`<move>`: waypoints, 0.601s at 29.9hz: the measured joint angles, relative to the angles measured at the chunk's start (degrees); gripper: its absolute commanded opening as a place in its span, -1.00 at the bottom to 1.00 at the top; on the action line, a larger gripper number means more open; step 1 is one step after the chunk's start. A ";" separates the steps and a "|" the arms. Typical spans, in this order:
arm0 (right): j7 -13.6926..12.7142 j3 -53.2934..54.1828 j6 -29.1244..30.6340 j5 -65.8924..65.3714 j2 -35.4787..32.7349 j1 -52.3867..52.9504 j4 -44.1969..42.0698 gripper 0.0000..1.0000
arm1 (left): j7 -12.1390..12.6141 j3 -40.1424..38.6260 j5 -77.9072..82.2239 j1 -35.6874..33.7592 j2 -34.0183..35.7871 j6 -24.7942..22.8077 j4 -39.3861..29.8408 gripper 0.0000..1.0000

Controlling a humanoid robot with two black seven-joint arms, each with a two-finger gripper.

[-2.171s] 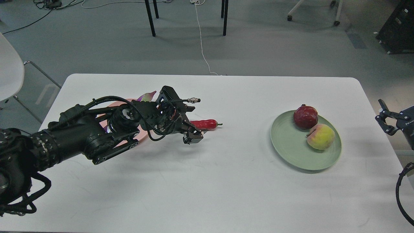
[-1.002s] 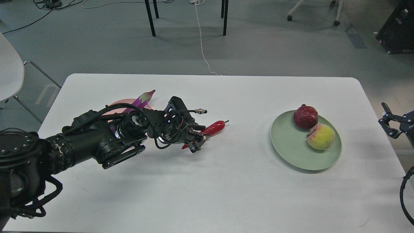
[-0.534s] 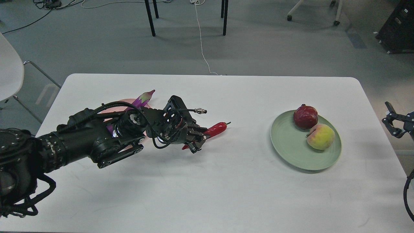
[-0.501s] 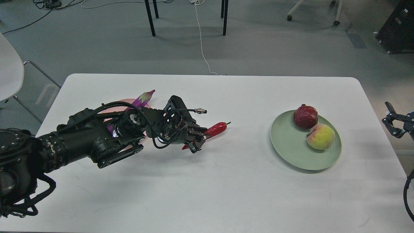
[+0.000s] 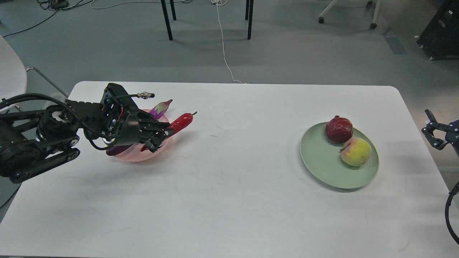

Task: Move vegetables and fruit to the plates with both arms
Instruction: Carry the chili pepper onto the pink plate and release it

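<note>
Risk: the left gripper [image 5: 157, 138] is clamped on the chili pepper [image 5: 178, 123] near its lower end, so the free stem end overhangs the pink plate [image 5: 141, 158] rim and could tip out on release. The eggplant [image 5: 157, 108] lies behind the gripper. The arm reaches in low, tilted down. Far right, the right gripper [image 5: 431, 130] stands apart, empty, beyond the green plate [image 5: 322, 168].

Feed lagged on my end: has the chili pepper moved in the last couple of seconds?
Yes. The chili pepper, held in the left gripper, has moved left, away from the green plate, and now hangs over the pink plate.
</note>
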 measured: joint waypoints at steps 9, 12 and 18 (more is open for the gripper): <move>0.00 -0.02 0.00 -0.05 -0.67 0.09 -0.14 0.97 | -0.05 0.12 0.02 2.87 -2.03 0.27 7.60 -0.37; 0.00 -0.02 0.00 -0.05 -0.69 0.03 -0.14 0.97 | -0.06 0.09 -0.02 2.88 -2.30 0.31 7.80 0.50; 0.00 -0.05 0.00 -0.05 -0.67 0.00 0.07 0.97 | 0.04 -0.28 -0.34 2.90 -3.54 0.53 7.88 0.62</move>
